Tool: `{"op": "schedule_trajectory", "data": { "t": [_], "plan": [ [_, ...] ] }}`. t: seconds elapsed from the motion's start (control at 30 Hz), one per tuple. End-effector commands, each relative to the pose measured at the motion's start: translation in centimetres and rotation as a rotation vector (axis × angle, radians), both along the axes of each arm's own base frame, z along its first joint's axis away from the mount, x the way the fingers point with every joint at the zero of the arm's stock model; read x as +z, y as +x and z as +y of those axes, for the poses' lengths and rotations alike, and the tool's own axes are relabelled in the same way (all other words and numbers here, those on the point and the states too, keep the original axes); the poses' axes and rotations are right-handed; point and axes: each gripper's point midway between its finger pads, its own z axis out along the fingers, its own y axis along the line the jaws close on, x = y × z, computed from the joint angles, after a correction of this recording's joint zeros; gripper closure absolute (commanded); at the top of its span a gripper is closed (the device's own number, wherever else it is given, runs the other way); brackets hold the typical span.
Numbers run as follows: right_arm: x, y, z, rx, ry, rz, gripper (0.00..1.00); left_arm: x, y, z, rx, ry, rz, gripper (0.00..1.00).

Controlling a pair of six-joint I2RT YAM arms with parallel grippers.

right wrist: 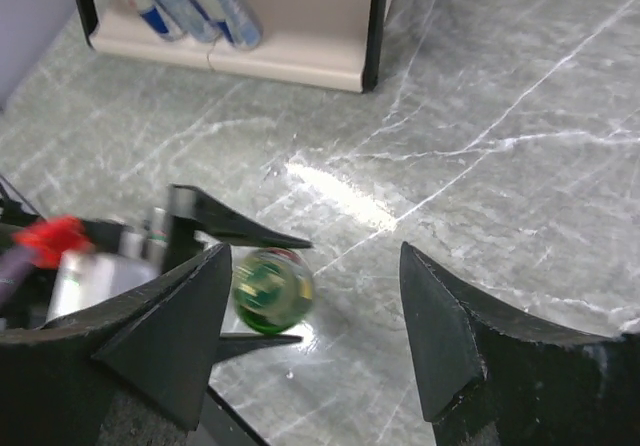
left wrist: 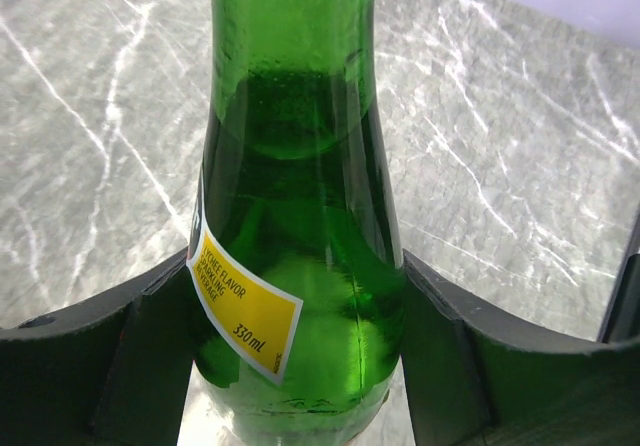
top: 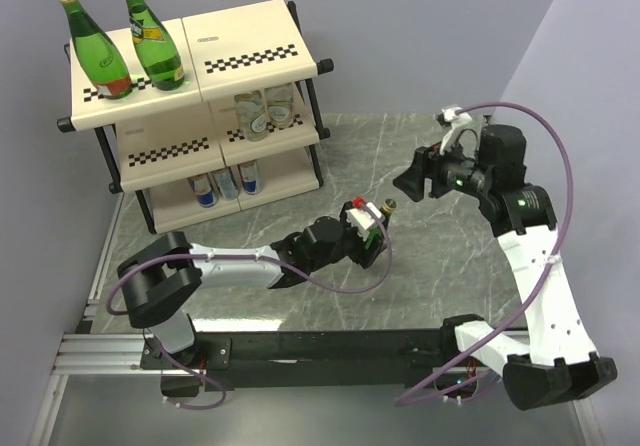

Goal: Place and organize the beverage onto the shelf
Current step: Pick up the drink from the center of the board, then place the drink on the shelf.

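Observation:
My left gripper (top: 375,228) is shut on a tall green glass bottle (top: 380,224) with a gold cap and holds it upright at the middle of the table. In the left wrist view the bottle (left wrist: 300,216) fills the space between both fingers (left wrist: 100,366). My right gripper (top: 412,181) is open and empty, above and right of that bottle. The right wrist view shows the bottle's top (right wrist: 272,289) blurred beside its left finger (right wrist: 170,336). Two more green bottles (top: 100,51) stand on the shelf's top tier (top: 250,41). Two clear bottles (top: 265,114) stand on the middle tier, three blue-silver cans (top: 225,184) on the bottom one.
The shelf stands at the far left against the wall. Its black post (right wrist: 375,26) and bottom panel with the cans (right wrist: 190,1) show at the top of the right wrist view. Grey marble table (top: 450,266) lies between the shelf and the arms.

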Motion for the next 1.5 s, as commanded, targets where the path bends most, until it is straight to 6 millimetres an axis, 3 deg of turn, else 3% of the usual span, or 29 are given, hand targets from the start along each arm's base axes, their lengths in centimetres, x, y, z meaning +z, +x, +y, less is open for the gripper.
{"op": "schedule_trajectory", "data": {
  "t": [0.0,0.07,0.17,0.2,0.27,0.33,0.37,0.43,0.5,0.53,0.7,0.9,1.2,1.47],
  "plan": [
    [1.2,0.0,-1.1,-0.008,0.071,-0.066,0.26,11.2,0.6,1.1,0.042,-0.286,-0.132,1.00],
    [0.1,0.8,-3.0,-0.059,0.100,-0.053,0.26,10.9,0.8,2.1,0.069,-0.265,-0.123,1.00],
    [-2.1,1.4,-4.4,-0.084,0.123,-0.030,0.27,12.1,1.4,4.1,0.125,-0.258,-0.123,1.00],
    [-3.7,1.5,-4.6,-0.094,0.129,-0.001,0.27,13.4,1.5,5.0,0.142,-0.276,-0.130,1.00],
    [-4.5,1.7,-4.8,-0.092,0.136,0.000,0.27,14.2,2.0,6.2,0.179,-0.257,-0.123,1.00],
    [-5.3,1.5,-4.7,-0.081,0.127,0.007,0.28,17.1,2.3,7.6,0.213,-0.283,-0.141,1.00],
    [-5.4,1.5,-4.7,-0.078,0.127,0.002,0.27,17.1,2.5,8.2,0.237,-0.251,-0.132,1.00],
    [-6.1,1.5,-4.8,-0.078,0.118,0.000,0.28,20.7,2.9,9.6,0.278,-0.287,-0.157,1.00],
    [-6.4,1.5,-4.9,-0.073,0.109,0.003,0.28,22.0,3.2,11.1,0.324,-0.260,-0.160,1.00],
    [-6.9,1.6,-4.8,-0.065,0.109,0.019,0.28,24.4,3.2,11.6,0.336,-0.285,-0.175,1.00],
    [-7.8,1.7,-4.7,-0.042,0.106,0.052,0.29,31.0,4.2,15.5,0.457,-0.307,-0.205,1.00],
    [-8.2,1.6,-4.5,-0.028,0.106,0.062,0.29,37.3,5.9,19.6,0.574,-0.351,-0.262,1.00],
    [-7.1,1.0,-4.5,-0.023,0.089,0.014,0.29,42.3,8.8,24.4,0.738,-0.351,-0.367,1.00],
    [-6.5,0.5,-4.4,-0.014,0.087,-0.010,0.29,44.6,12.1,27.4,0.876,-0.326,-0.448,1.00]
  ]
}}
